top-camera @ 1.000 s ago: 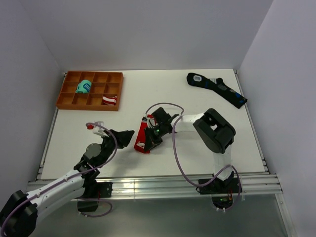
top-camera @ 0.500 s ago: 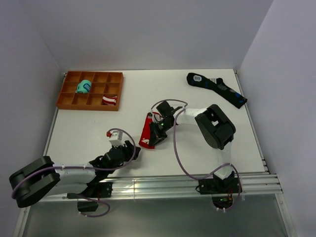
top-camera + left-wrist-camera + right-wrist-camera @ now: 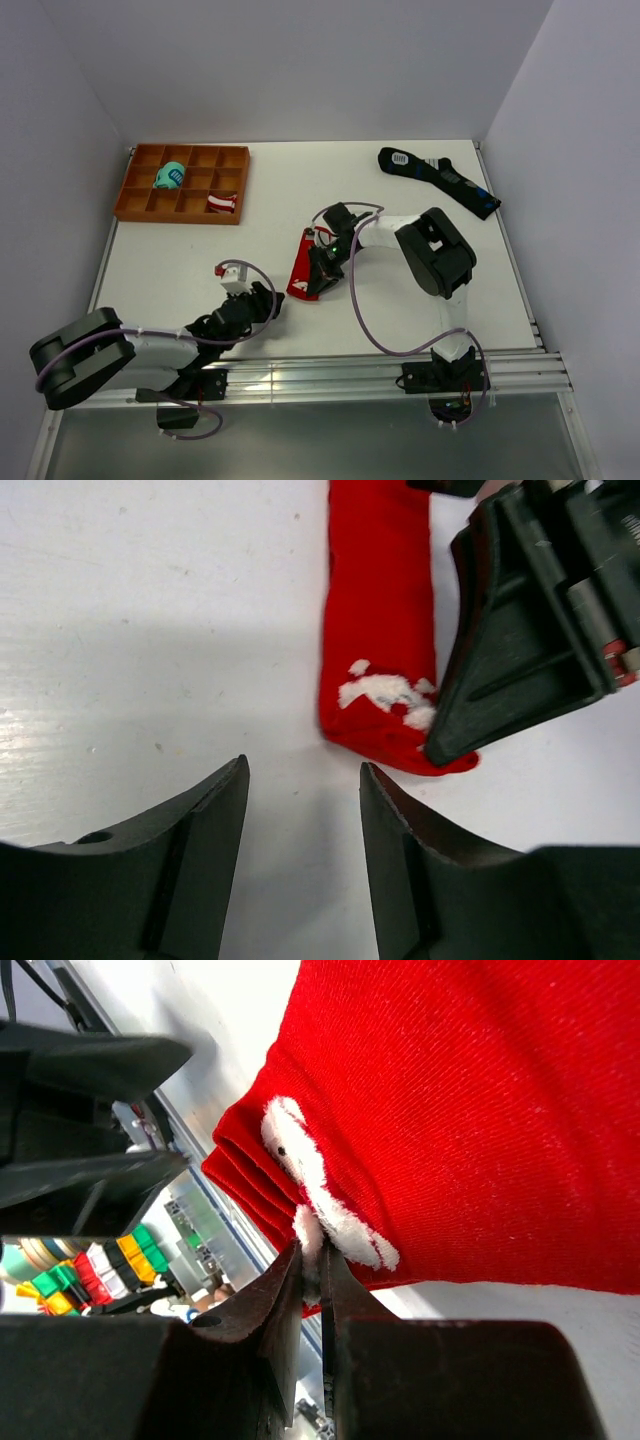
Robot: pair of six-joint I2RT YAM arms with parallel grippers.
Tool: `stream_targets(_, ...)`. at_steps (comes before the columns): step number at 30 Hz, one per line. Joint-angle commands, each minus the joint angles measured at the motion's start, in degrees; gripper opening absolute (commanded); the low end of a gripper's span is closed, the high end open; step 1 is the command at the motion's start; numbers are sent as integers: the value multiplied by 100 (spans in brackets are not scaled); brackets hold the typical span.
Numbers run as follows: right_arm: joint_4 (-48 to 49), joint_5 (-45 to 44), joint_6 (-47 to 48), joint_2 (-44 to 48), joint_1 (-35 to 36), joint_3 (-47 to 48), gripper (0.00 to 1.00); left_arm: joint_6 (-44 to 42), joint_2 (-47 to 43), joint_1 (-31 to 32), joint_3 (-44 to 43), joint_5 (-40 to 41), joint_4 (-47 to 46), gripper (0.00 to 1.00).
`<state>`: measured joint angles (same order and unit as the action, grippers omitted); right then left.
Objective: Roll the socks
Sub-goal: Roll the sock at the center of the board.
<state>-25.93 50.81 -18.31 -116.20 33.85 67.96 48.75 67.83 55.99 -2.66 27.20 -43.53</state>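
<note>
- The socks (image 3: 303,266) lie near the middle of the white counter (image 3: 180,270). They form a narrow, flat red strip of folded layers, with the white motif at the end nearest the arms.
- The right fingers (image 3: 262,1310) are clenched on that near end, pinching the edge of the layers right at the motif.
- The left fingers (image 3: 205,830) stand parted and empty, low over the counter just short of the same end, not touching the fabric.
- The fabric looks soft, light and limp. It will likely sag and slide on the smooth counter rather than hold a shape, and the layers can slip apart if only the top one is caught.
- The best hold, as I judge it, is across the full stack at the near end, so that all the layers turn together. A second hold beside it should keep the first turn tight, since a loose roll will probably spring open.
</note>
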Motion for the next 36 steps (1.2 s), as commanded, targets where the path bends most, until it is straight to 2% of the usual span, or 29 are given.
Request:
stream_targets(1,-193,193,116,-43,-27,252,8,-251,317,35,406,-91,-612,55)
stream_targets(9,-149,219,99,-43,-62,165,8,-498,1118,35,310,-609,-1508,59)
stream_targets(16,-167,219,143,-8,-71,173,8,-630,1566,35,-156,-769,-1395,60)
stream_targets(26,-70,368,108,71,-71,86,8,-507,1882,26,-420,-506,-1123,60)
stream_targets(36,18,377,99,98,-71,-46,8,-419,2208,9,-701,-549,-938,57)
